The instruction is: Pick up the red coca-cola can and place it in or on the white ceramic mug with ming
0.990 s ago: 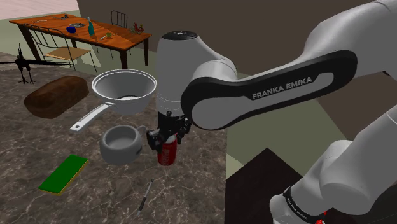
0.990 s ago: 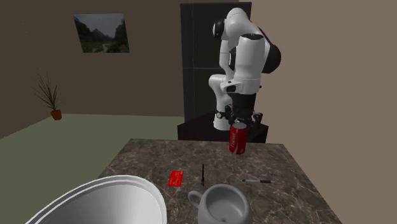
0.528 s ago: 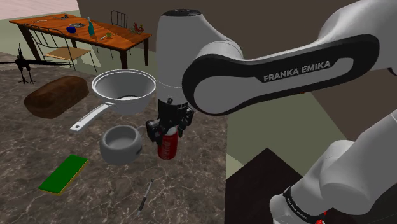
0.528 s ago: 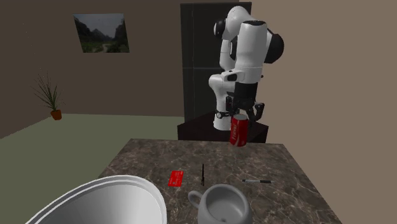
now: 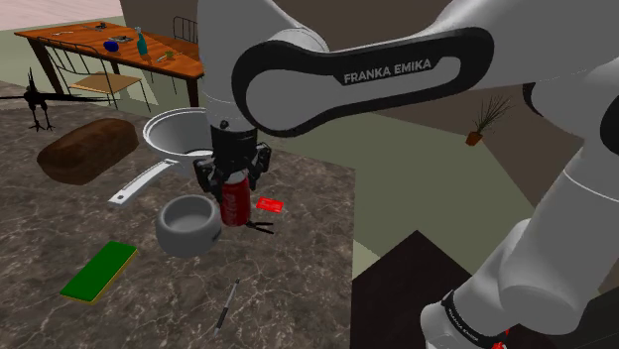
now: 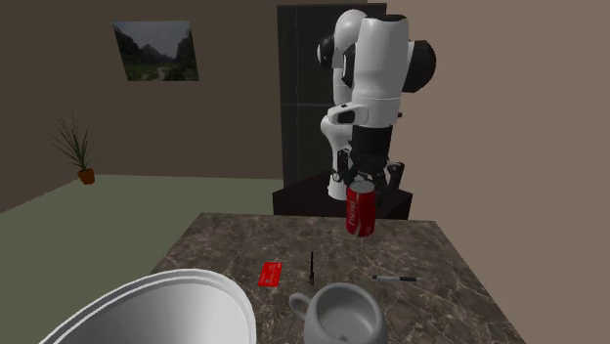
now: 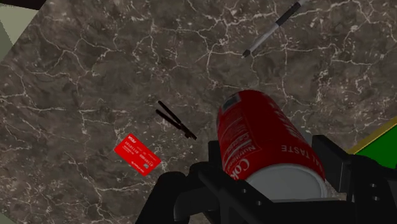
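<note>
Dark marbled stone table (image 5: pixel 308 248): 1 red cylindrical cola can (image 5: pixel 235 206), clamped in black hand (image 5: pixel 232 181), airborne, carried closer within 1 second; now near round pale grey mug (image 5: pixel 188 226), not yet over it.

Lighting's flat and soft all round: shadows on the marble counter (image 5: pixel 288 288) are faint, soft-edged. The white arm (image 6: pixel 376 59) is the brightest bit, the second exterior view's walls look dim, and the can (image 7: pixel 267 146) carries just a mild sheen.
</note>
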### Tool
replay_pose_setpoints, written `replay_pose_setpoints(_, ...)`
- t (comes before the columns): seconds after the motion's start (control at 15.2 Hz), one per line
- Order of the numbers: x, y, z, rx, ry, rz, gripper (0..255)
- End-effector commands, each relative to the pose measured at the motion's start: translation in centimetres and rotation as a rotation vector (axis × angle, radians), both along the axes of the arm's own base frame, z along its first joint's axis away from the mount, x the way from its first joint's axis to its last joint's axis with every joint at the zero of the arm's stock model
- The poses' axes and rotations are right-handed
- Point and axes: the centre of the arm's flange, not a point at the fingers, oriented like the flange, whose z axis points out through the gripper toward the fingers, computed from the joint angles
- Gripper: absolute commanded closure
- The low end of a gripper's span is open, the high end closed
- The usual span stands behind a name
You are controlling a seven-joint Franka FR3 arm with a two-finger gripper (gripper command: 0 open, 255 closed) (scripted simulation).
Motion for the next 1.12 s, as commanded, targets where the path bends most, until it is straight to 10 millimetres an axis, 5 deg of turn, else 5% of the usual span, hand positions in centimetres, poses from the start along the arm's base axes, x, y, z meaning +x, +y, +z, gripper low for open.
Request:
replay_pose_setpoints(0.0, 2.6, 0.8, 0.4, 0.0, -0.001, -0.001, 255)
replay_pose_setpoints(0.53, 13.4, 4.7, 1.8, 0.0, -0.001, -0.001, 255)
replay_pose_setpoints(1.06, 13.4, 4.7, -2.4, 0.0, -0.001, -0.001, 255)
